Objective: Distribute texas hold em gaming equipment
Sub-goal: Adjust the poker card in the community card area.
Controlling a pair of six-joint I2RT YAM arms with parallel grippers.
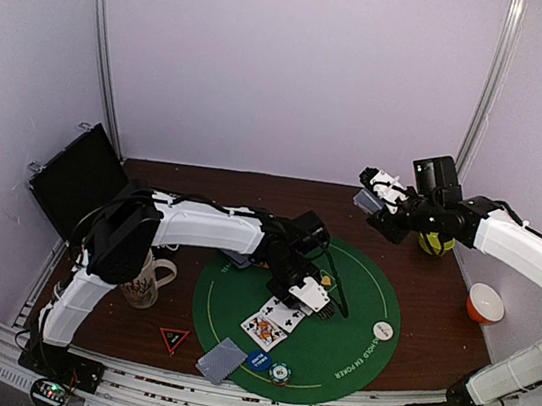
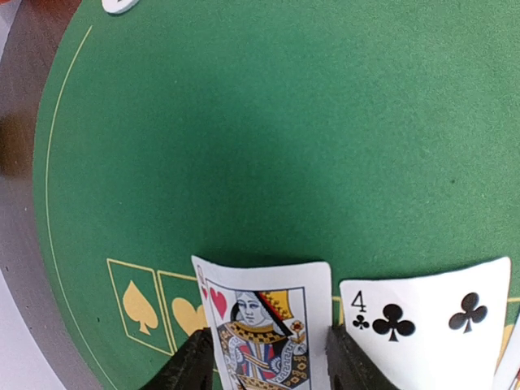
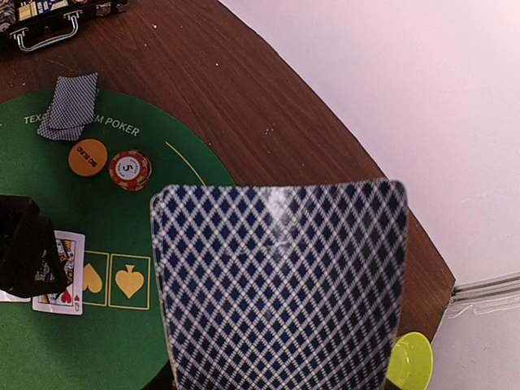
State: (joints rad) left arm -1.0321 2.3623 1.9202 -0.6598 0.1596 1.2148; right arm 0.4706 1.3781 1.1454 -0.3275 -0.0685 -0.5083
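Note:
My left gripper [image 2: 268, 361] hangs low over the green mat [image 2: 268, 122] with its jaws against the two side edges of a face-up queen of hearts [image 2: 264, 313]. A four of clubs [image 2: 426, 321] lies just right of it. The top view shows my right gripper [image 1: 372, 201] raised above the mat's far right rim, shut on a deck of blue-diamond-backed cards [image 3: 280, 284] that hides its fingers. Two face-down cards [image 3: 71, 106], an orange button [image 3: 88, 157] and a red-white chip stack [image 3: 130, 170] sit at the mat's far side. Face-down cards [image 1: 221, 361], a blue button [image 1: 259, 361] and a teal chip stack [image 1: 280, 372] lie at the near edge.
A white button [image 1: 383, 331] rests on the mat's right side. A patterned mug [image 1: 143, 284] and a red triangle marker [image 1: 173, 339] are left of the mat, with a black case [image 1: 73, 175] at far left. A yellow bowl [image 1: 435, 243] and an orange bowl [image 1: 485, 303] stand at right.

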